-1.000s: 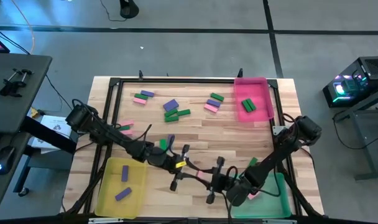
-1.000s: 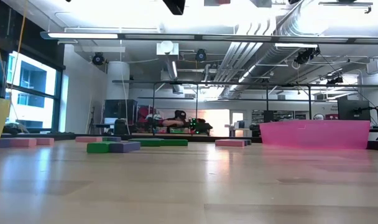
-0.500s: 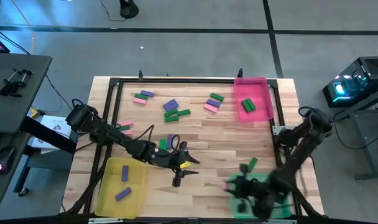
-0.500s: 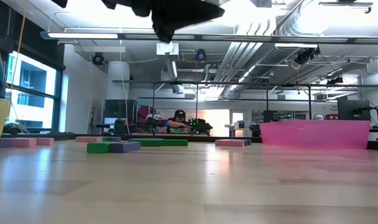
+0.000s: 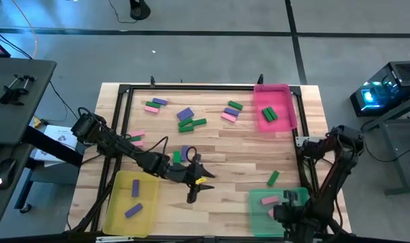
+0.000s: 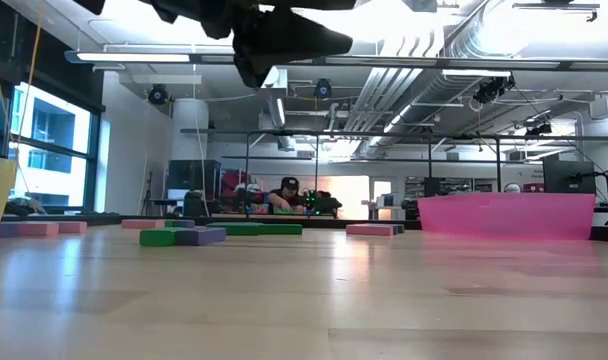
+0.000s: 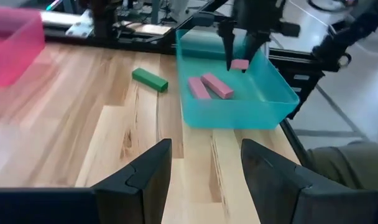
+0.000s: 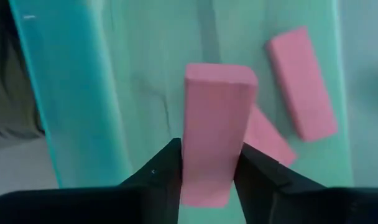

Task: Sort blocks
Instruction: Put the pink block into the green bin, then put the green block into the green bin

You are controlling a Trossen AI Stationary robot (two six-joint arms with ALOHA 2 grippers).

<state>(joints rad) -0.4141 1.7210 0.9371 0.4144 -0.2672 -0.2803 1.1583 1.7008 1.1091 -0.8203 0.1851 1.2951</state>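
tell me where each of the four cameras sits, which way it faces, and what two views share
High view: above the table, looking straight down; both arms show.
Low view: at tabletop height, facing the room; a dark arm overhead.
Left wrist view: behind the open left tool, facing the green tray.
Right wrist view: over that tray, the right tool around a pink block.
Shared: both wrist views show the tray's two lying pink blocks.
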